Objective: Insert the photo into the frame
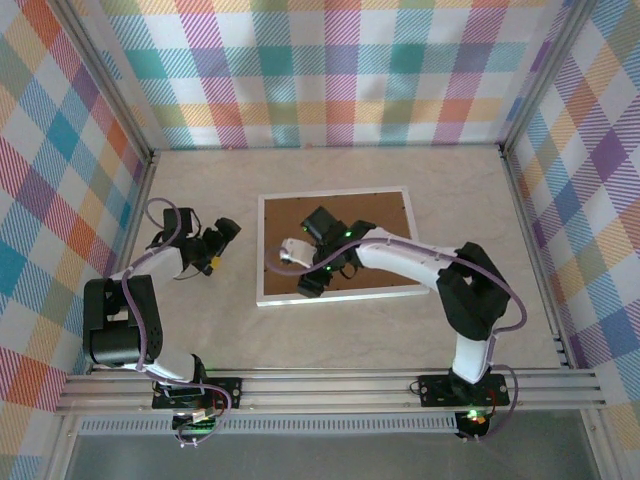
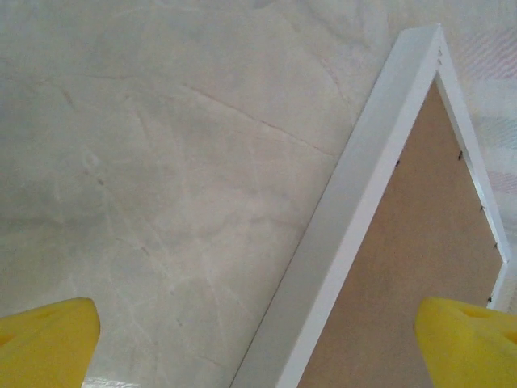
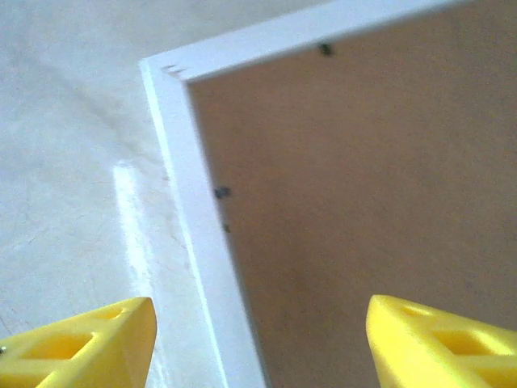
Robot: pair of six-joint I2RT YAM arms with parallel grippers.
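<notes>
Two grippers work this table, one on each of the two arms bolted at the near edge. The left gripper (image 1: 222,247) hovers over the bare table (image 1: 400,170) just left of the frame, its two yellow fingertips (image 2: 44,339) spread wide with nothing between them. The right gripper (image 1: 297,255) reaches in from the right over the left part of the frame, jaws likewise apart and empty, and both of its yellow fingertips (image 3: 89,347) show in its wrist view. The one frame (image 1: 340,297) lies flat, back up, at the table's middle. A single brown backing board (image 1: 380,215) fills it inside the thin white border. Three small dark tabs (image 3: 220,192) show along the inner edge in the right wrist view. Plaid walls (image 1: 330,80) close the far side.
</notes>
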